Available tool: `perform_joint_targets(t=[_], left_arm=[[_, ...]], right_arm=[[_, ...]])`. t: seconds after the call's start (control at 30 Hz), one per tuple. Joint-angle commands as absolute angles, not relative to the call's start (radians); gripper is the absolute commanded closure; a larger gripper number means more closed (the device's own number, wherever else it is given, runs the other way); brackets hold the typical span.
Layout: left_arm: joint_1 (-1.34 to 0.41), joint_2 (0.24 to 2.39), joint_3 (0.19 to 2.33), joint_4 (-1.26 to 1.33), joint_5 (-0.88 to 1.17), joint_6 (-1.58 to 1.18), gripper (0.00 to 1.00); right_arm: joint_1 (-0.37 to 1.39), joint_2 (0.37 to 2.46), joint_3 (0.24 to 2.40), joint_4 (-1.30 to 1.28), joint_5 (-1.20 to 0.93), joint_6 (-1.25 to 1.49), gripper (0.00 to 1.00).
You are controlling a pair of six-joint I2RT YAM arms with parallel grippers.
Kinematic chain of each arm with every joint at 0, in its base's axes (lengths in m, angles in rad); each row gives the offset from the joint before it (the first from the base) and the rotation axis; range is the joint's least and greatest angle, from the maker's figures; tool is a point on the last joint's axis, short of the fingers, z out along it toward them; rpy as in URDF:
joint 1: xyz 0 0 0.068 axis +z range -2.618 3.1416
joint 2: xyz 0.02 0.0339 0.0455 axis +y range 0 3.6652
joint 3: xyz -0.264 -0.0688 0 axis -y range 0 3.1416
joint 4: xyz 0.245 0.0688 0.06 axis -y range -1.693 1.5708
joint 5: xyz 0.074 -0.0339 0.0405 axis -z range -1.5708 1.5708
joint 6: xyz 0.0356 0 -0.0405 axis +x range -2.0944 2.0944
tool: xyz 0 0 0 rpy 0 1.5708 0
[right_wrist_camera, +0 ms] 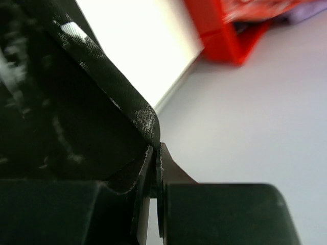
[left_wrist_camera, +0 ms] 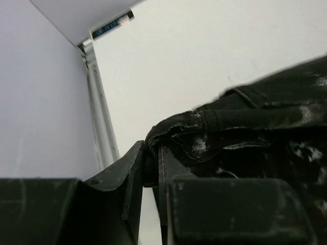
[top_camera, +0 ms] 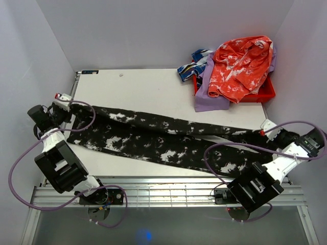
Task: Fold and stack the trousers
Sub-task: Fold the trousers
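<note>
The black trousers (top_camera: 163,143) with white blotches lie stretched lengthwise across the table (top_camera: 143,87), from its left edge to its right edge. My left gripper (top_camera: 70,111) is at their left end. In the left wrist view its jaws (left_wrist_camera: 152,153) are shut on a bunched edge of the trousers (left_wrist_camera: 255,117). At the other end sits my right gripper (top_camera: 265,130). The right wrist view shows that gripper (right_wrist_camera: 156,150) pinching a thin fold of the trousers (right_wrist_camera: 76,102) at the fingertips.
A red bin (top_camera: 265,94) at the back right holds an orange-red speckled garment (top_camera: 240,66), a lilac cloth (top_camera: 207,97) and a blue-white patterned cloth (top_camera: 191,66). Grey walls close in on both sides. A metal rail (top_camera: 168,191) runs along the near edge.
</note>
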State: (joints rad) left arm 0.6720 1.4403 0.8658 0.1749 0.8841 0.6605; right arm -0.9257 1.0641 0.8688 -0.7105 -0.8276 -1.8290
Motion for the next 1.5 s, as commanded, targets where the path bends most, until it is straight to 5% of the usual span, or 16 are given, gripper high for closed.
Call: perform_joint_targets(t=[0.0,0.37,0.83,0.87,0.9,0.93,1.0,1.03,1.07,1.17,1.37,1.47], left_arm=[[0.690,1.404,0.798,0.095,0.847,0.804,1.00],[0.701,1.399,0.868,-0.075,0.680,0.801,1.00],[0.723,1.508,0.956,-0.434,0.562,1.146,1.00],[0.723,1.515,0.947,-0.468,0.561,1.196,0.99],[0.724,1.516,0.933,-0.492,0.571,1.225,0.93],[0.723,1.511,0.928,-0.518,0.581,1.251,0.76],[0.726,1.485,0.930,-0.583,0.626,1.297,0.67],[0.724,1.474,0.942,-0.621,0.644,1.319,0.52],[0.724,1.460,0.957,-0.693,0.667,1.331,0.39],[0.723,1.436,1.070,-0.896,0.733,1.397,0.20],[0.721,1.486,1.325,-1.103,0.758,1.390,0.18],[0.689,1.546,1.364,-1.086,0.750,1.283,0.18]], right_arm=[[-1.024,1.040,0.782,-0.779,-0.825,-2.161,0.92],[-1.275,1.132,0.903,-1.310,-0.778,-2.693,0.92],[-1.284,0.986,0.683,-1.275,-0.473,-2.795,0.92],[-1.282,0.980,0.674,-1.272,-0.453,-2.795,0.84],[-1.281,0.976,0.663,-1.267,-0.433,-2.795,0.78],[-1.282,0.971,0.664,-1.266,-0.433,-2.795,0.72],[-1.281,0.983,0.708,-1.278,-0.466,-2.792,0.58],[-1.281,1.008,0.735,-1.310,-0.478,-2.790,0.43],[-1.282,1.014,0.758,-1.312,-0.497,-2.775,0.38],[-1.284,1.043,0.830,-1.310,-0.529,-2.766,0.22],[-1.260,1.242,1.125,-1.312,-0.699,-2.558,0.04],[-1.127,1.310,1.219,-1.312,-0.652,-2.246,0.09]])
